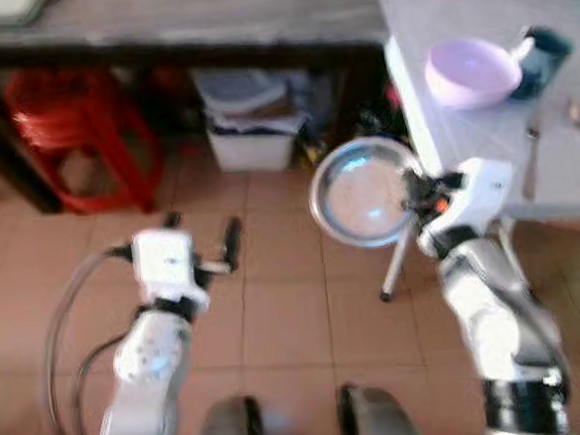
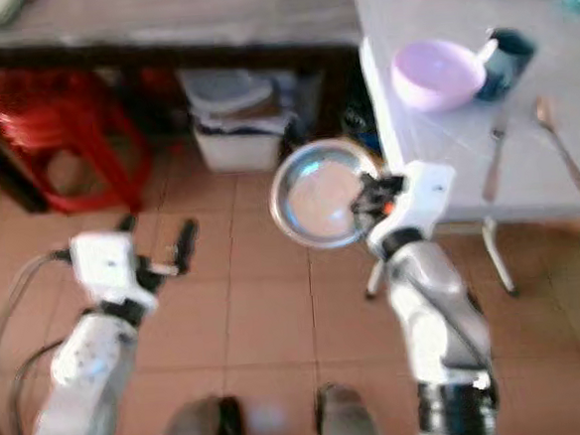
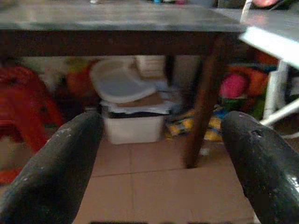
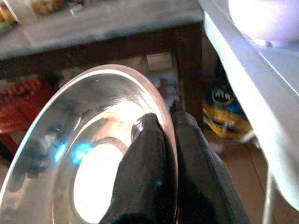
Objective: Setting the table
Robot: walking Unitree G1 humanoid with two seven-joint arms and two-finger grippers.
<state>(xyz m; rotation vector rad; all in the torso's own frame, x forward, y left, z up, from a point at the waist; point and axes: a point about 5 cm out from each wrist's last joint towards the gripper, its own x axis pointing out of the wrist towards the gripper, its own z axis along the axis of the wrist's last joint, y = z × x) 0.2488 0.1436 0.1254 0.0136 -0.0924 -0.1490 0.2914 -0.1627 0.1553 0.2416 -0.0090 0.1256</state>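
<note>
The right gripper (image 4: 161, 140) is clamped on the rim of a round, shiny steel plate (image 1: 363, 190), one black finger on the inner face and one behind the edge. The plate is shallow with a raised lip, empty, and held tilted in the air over the tiled floor (image 1: 276, 308), just beside the near left corner of the white table (image 2: 434, 148).

On that table, near its left edge, stands one lilac plastic bowl (image 2: 437, 73); nothing can be made out inside it. One dark teal mug (image 2: 501, 60) touches the bowl's right side. Toward the table's near edge lie one fork (image 2: 494, 163) and one spoon (image 2: 561, 144), apart from each other.

The left gripper (image 1: 204, 245) hangs over the floor with its two fingers spread wide, holding nothing. Under the dark wooden bench (image 1: 207, 24) sit one white lidded bin (image 3: 128, 109) and one stack of red plastic stools (image 1: 80, 138).
</note>
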